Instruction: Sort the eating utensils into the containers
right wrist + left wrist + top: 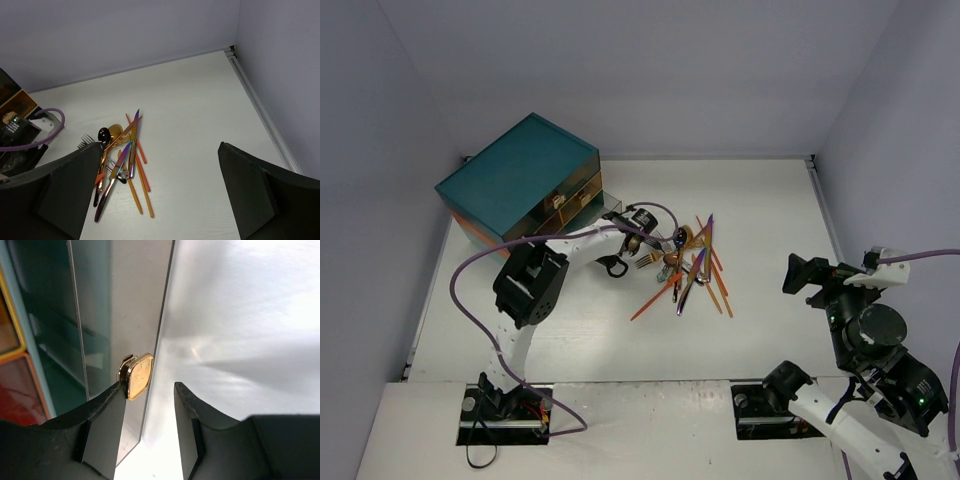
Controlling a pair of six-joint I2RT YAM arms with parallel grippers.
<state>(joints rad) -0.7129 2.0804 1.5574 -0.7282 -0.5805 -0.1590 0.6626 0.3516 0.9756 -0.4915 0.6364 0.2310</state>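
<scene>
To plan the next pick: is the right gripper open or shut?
Open: in the wrist view the right gripper's fingers stand far apart, holding nothing; the utensils lie on the table beyond.

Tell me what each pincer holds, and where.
Left pincer is shut around the gold drawer knob, one finger touching; a firm hold cannot be told. Right pincer holds nothing.

The desk is seen from overhead, its utensil pile also from the right wrist, a drawer knob closely from the left.
</scene>
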